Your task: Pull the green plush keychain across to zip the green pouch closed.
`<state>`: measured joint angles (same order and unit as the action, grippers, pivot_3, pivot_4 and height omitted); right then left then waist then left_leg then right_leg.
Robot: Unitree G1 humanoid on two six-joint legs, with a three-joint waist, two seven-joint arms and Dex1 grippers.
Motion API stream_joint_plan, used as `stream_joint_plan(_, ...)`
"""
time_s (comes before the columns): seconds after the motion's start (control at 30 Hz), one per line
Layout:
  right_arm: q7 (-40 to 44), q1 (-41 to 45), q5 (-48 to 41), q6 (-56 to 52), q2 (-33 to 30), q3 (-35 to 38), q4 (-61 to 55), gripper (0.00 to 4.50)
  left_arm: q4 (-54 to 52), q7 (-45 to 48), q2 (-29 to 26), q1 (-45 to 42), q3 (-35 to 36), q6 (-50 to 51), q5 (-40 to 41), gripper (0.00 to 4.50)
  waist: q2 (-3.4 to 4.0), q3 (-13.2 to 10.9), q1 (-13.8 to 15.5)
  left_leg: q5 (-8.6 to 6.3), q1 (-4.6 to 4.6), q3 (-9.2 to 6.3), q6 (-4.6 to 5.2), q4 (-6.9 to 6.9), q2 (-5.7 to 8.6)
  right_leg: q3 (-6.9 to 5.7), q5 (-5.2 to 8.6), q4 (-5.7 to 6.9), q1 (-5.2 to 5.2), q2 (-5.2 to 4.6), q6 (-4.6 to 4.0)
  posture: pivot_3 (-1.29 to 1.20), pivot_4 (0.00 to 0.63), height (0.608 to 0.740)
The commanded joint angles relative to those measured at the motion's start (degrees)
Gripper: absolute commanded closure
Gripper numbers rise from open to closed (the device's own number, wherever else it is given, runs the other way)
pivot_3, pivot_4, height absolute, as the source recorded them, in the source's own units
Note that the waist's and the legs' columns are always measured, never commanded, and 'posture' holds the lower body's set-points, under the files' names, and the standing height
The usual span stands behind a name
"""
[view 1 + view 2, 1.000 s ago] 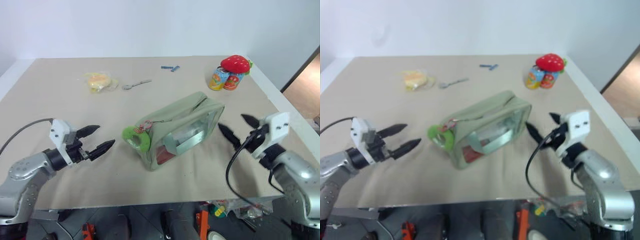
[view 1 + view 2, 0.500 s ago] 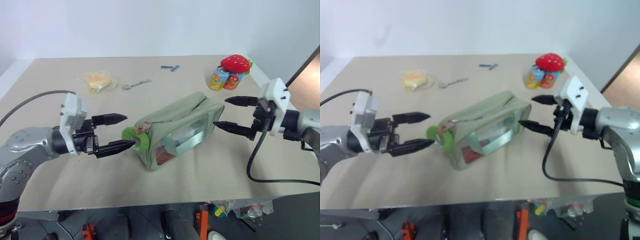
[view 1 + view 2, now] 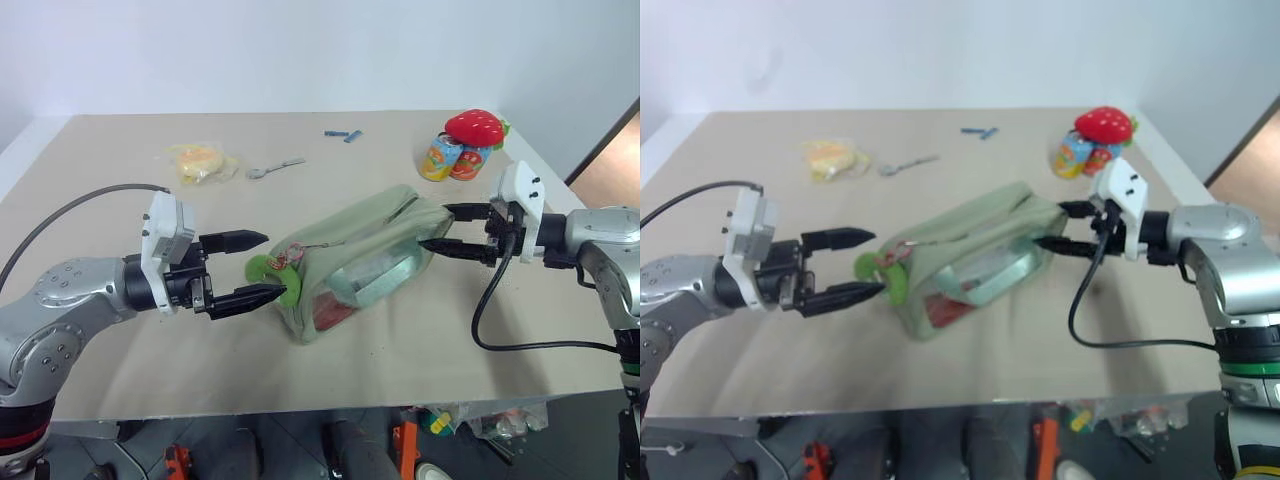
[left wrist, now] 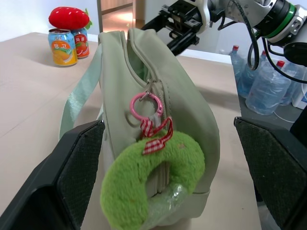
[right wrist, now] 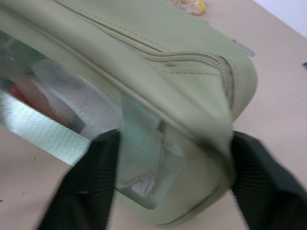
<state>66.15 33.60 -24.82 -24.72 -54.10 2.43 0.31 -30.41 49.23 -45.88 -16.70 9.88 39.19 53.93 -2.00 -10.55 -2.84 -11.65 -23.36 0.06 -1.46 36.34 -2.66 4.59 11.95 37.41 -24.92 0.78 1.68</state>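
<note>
The green pouch (image 3: 360,235) lies slanted at the table's middle, zipper on top, with clear window sides. The green plush keychain (image 3: 266,272) hangs at the pouch's left end from a pink clasp (image 4: 144,103). My left gripper (image 3: 272,266) is open and points right, one finger on each side of the keychain without touching it. In the left wrist view the keychain (image 4: 158,177) sits between the two fingers (image 4: 81,163) with room on both sides. My right gripper (image 3: 437,227) is closed on the pouch's right end (image 5: 144,38), one finger against the window side and one against the fabric top.
A red strawberry plush (image 3: 474,127) rests on two drink cans (image 3: 448,158) at the back right. A yellow packet (image 3: 197,160), a spoon (image 3: 270,169) and a small blue piece (image 3: 342,134) lie at the back. Water bottles (image 4: 268,81) stand beyond the table's right side.
My left gripper rose and moved right until its fingers straddle the keychain. My right gripper swung up and left to the pouch's right end and its jaws narrowed onto it.
</note>
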Motion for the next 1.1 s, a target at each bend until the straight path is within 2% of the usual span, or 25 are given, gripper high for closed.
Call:
stream_joint_plan(0.03, 0.35, 0.98, -2.20, -1.04, 0.89, 1.84, -2.44, 2.89, -1.16, -0.26, -0.08, 0.41, 1.64, -1.04, -0.50, 0.00, 0.00, 0.00, -0.04, 0.00, 0.01, 0.00, 0.00, 0.00, -0.01, 0.00, -0.01, 0.02, 0.00, 0.02, -0.01, 0.00, 0.150, 0.740)
stream_joint_plan(0.1, 0.05, 0.89, -2.55, -1.68, 1.09, 2.12, -3.09, 3.64, -0.88, -0.38, -0.04, 0.29, 1.83, -1.04, -0.35, 0.00, 0.00, 0.00, 0.02, 0.01, 0.01, -0.01, -0.01, 0.03, -0.01, 0.00, -0.01, 0.09, -0.02, 0.02, -0.02, 0.00, 0.150, 0.740)
stream_joint_plan(0.13, -0.18, 0.80, -2.65, -1.90, 1.17, 2.24, -3.43, 3.87, -0.82, -0.38, -0.04, 0.25, 1.85, -1.04, -0.31, 0.00, 0.00, 0.00, 0.02, 0.01, 0.01, -0.01, -0.01, 0.04, -0.01, 0.00, 0.00, 0.11, -0.01, 0.02, -0.03, 0.00, 0.150, 0.740)
stream_joint_plan(0.6, -10.24, 0.47, -4.61, -6.41, 5.55, 6.64, -9.03, 3.87, 2.26, 0.53, 0.62, -1.61, 0.70, -2.67, -3.24, 0.00, 0.00, 0.00, 0.07, 0.02, -0.01, -0.01, -0.02, 0.11, 0.01, 0.02, 0.05, 0.18, -0.02, 0.01, -0.11, 0.00, 0.150, 0.740)
stream_joint_plan(0.77, -13.54, -1.55, -6.14, -9.03, 6.12, 8.52, -12.13, 3.87, 2.90, 0.41, 1.31, -2.26, 0.55, -2.97, -4.01, 0.00, 0.00, 0.00, 0.13, 0.02, -0.03, -0.01, -0.02, 0.11, 0.02, 0.02, -0.01, 0.18, -0.01, 0.00, 0.00, 0.00, 0.150, 0.740)
stream_joint_plan(0.87, -12.72, -4.18, -7.05, -9.54, 5.61, 8.76, -14.28, 3.87, 2.77, 0.82, 1.52, -2.67, 0.48, -2.64, -3.87, 0.00, 0.00, 0.00, 0.14, 0.02, -0.03, -0.01, -0.02, 0.11, 0.02, 0.02, -0.05, 0.18, -0.02, 0.00, 0.06, 0.00, 0.150, 0.740)
stream_joint_plan(0.93, -11.70, -5.90, -7.98, -10.12, 5.23, 8.95, -15.39, 4.36, 2.76, 0.96, 1.58, -3.12, 0.35, -2.46, -3.82, 0.00, 0.00, 0.00, 0.12, 0.02, -0.01, -0.02, -0.02, 0.11, 0.02, 0.02, -0.04, 0.18, -0.01, 0.01, 0.06, 0.00, 0.150, 0.740)
stream_joint_plan(0.97, -11.15, -6.56, -8.27, -10.18, 5.02, 8.97, -15.84, 4.47, 2.84, 1.04, 1.57, -3.42, 0.33, -2.39, -3.79, 0.00, 0.00, 0.00, 0.08, 0.02, -0.01, -0.02, -0.02, 0.11, 0.01, 0.02, -0.04, 0.18, -0.01, 0.01, 0.06, 0.00, 0.150, 0.740)
stream_joint_plan(1.1, -9.73, -8.33, -8.39, -8.68, 4.42, 9.03, -16.66, 4.47, 3.39, 1.49, 1.45, -4.71, 0.28, -2.23, -3.92, 0.00, 0.00, 0.00, -0.01, 0.02, 0.03, -0.01, -0.02, 0.12, 0.00, 0.03, -0.04, 0.20, 0.00, 0.04, 0.03, 0.00, 0.150, 0.740)
